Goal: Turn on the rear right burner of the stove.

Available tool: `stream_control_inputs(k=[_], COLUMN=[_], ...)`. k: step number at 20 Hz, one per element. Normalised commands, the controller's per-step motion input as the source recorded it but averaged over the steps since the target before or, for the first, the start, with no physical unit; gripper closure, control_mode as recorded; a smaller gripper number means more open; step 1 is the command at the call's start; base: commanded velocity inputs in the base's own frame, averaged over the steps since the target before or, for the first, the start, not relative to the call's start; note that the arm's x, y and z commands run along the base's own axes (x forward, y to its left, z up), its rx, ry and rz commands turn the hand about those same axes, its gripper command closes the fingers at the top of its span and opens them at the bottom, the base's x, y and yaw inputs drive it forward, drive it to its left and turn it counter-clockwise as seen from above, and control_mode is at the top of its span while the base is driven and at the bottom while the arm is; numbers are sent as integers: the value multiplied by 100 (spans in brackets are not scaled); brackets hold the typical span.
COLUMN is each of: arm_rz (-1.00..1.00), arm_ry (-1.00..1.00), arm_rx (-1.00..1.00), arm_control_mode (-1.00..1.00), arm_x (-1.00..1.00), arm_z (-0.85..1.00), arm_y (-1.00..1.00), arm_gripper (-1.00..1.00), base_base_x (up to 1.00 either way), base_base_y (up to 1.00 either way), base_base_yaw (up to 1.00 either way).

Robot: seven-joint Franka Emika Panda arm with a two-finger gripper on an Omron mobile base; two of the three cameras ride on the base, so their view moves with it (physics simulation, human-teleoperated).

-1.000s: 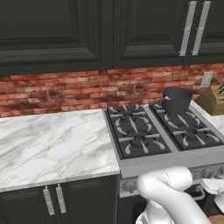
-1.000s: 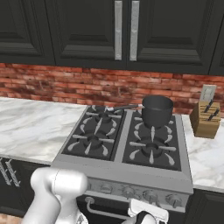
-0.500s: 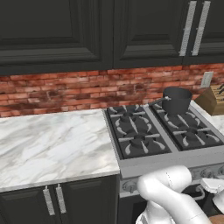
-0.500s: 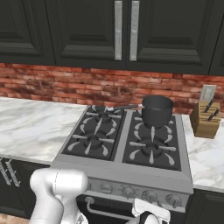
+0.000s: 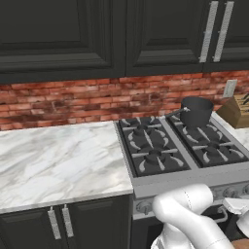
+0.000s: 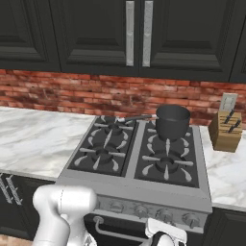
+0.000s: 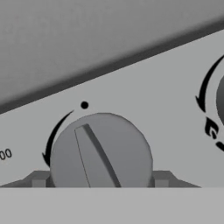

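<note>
The pincer (image 6: 166,230) is working low at the stove (image 6: 139,190) front, closing in on a round silver knob (image 7: 100,151) facing the hand camera; whether it is clenched I cannot tell. The rear right burner (image 6: 171,138) is sitting under the saucepan (image 6: 172,121), contents unseen. Next, I judge, comes gripping and twisting the knob.
</note>
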Motion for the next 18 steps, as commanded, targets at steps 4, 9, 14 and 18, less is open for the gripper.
stream_control_inputs(k=[4,9,14,18], arm_rz=[0,1,-1,-9], arm_ry=[0,3,5,3], arm_rx=[0,-11,-37,-42], arm_control_mode=[-100,-100,-100,-100], arm_x=[0,0,0,0], arm_z=[0,0,0,0], arm_y=[1,5,0,-2], arm_gripper=[100,100,100,100], base_base_x=[0,0,0,0], base_base_y=[0,0,0,0], base_base_yaw=[0,0,0,0])
